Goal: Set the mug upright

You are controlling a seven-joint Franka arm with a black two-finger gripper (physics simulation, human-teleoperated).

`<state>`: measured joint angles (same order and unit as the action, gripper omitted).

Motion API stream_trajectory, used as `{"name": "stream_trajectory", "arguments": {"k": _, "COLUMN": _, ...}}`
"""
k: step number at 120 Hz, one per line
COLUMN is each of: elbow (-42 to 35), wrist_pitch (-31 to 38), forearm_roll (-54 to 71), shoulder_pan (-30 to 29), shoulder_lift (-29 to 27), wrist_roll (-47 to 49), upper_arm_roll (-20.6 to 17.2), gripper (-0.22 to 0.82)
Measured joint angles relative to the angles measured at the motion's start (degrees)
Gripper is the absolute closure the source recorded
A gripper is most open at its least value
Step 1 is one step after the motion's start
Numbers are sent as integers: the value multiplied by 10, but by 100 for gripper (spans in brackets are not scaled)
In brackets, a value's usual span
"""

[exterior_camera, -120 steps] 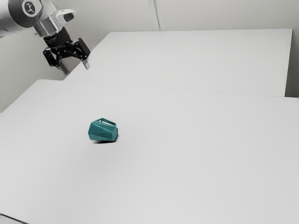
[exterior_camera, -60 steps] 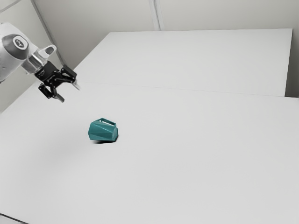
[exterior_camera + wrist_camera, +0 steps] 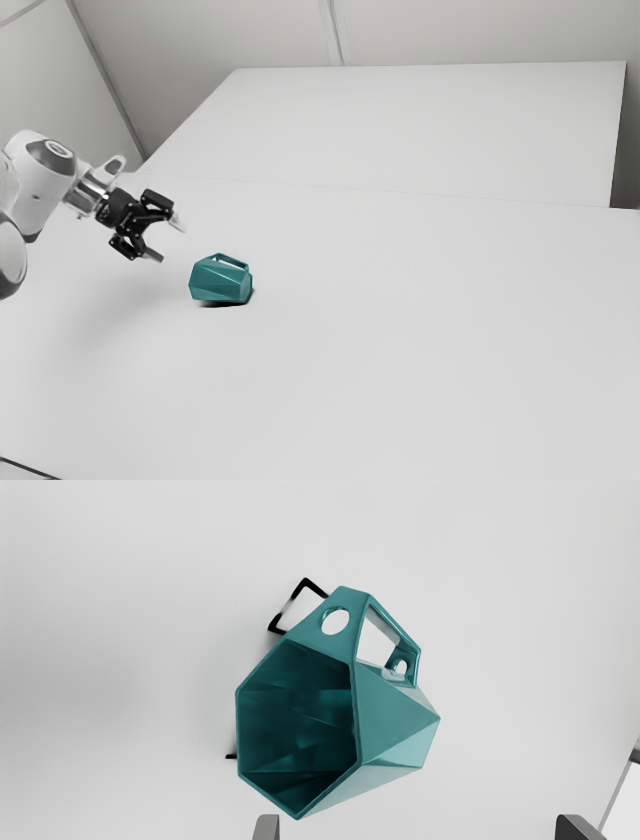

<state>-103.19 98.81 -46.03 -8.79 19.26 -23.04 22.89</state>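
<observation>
**Mug on its side, open pincer near its mouth**

From the exterior view's left, the arm (image 3: 38, 190) reaches in over the counter (image 3: 400, 350), its pincer (image 3: 167, 241) held off the surface. The two fingers stand well apart, with nothing clamped between them; the wrist view agrees, their tips widely parted.

Next, going right, comes the mug (image 3: 221, 279), teal and faceted, just beyond the fingertips and apart from them. It lies on its side on the counter. Its open mouth (image 3: 300, 725) faces the pincer, its base points toward the exterior view's right, and its handle (image 3: 351, 600) sits on the upper side.

As for progress, the upright pose the task asks for is not there. What is in place is the approach: the pincer is near and open, which I judge suits taking hold. Left to do, in my judgement, are gripping the wall or handle, swinging the mouth upward, settling the base flat on the counter and letting go without tipping the mug over.
</observation>
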Motion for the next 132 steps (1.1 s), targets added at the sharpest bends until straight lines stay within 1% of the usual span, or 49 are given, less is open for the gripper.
{"name": "stream_trajectory", "arguments": {"k": 34, "elbow": -1, "wrist_pitch": -25, "forearm_roll": -76, "shoulder_pan": -26, "shoulder_lift": 51, "wrist_roll": -98, "upper_arm_roll": 4, "gripper": 0}}
{"name": "stream_trajectory", "arguments": {"k": 73, "elbow": 3, "wrist_pitch": -40, "forearm_roll": -128, "shoulder_pan": -21, "shoulder_lift": 88, "wrist_roll": -190, "upper_arm_roll": 7, "gripper": 0}}
{"name": "stream_trajectory", "arguments": {"k": 132, "elbow": 5, "wrist_pitch": -37, "forearm_roll": -166, "shoulder_pan": -1, "shoulder_lift": 108, "wrist_roll": -259, "upper_arm_roll": -2, "gripper": 2}}
